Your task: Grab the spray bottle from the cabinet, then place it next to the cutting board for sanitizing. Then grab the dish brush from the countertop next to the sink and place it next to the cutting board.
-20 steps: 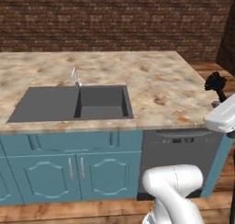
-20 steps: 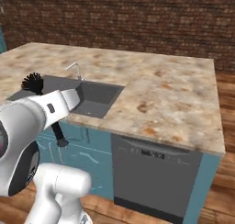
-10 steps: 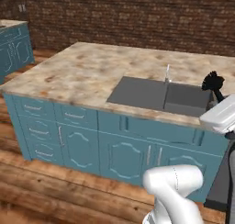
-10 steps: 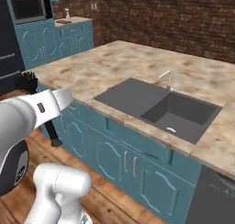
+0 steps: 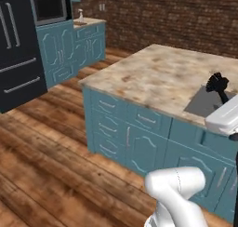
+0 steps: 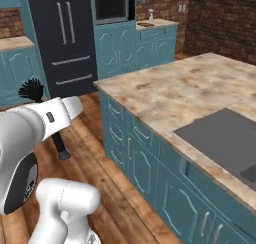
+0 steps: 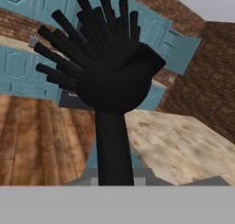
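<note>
While in transit beside the island, dish brush point(image 7: 112, 81) clamped in closed gripper point(image 7: 114, 182), handle running upright across the gripper's line, bristle head at the upper end; fingertips themselves hidden behind the handle base, so contact only inferred from how rigidly it sits. Bristle head also visible over the forearm in left base view point(image 5: 217, 83) and in right base view point(image 6: 33, 89), poking up and held off the marbled tabletop point(image 5: 158, 77), above the sink point(image 6: 225, 138) edge on the left-base side. Judged: second half of task, brush picked, carry leg under way. Key relation unresolved: cutting board not locatable, so direction from gripper to drop spot cannot be told. Small pale bottle shape on far counter to the right of microwave point(image 6: 151, 15), too tiny to call as the spray bottle. Next move likely needs brush long axis brought level before setting it down beside the board. Risk: brush head swinging into island edge while base drives.
</note>
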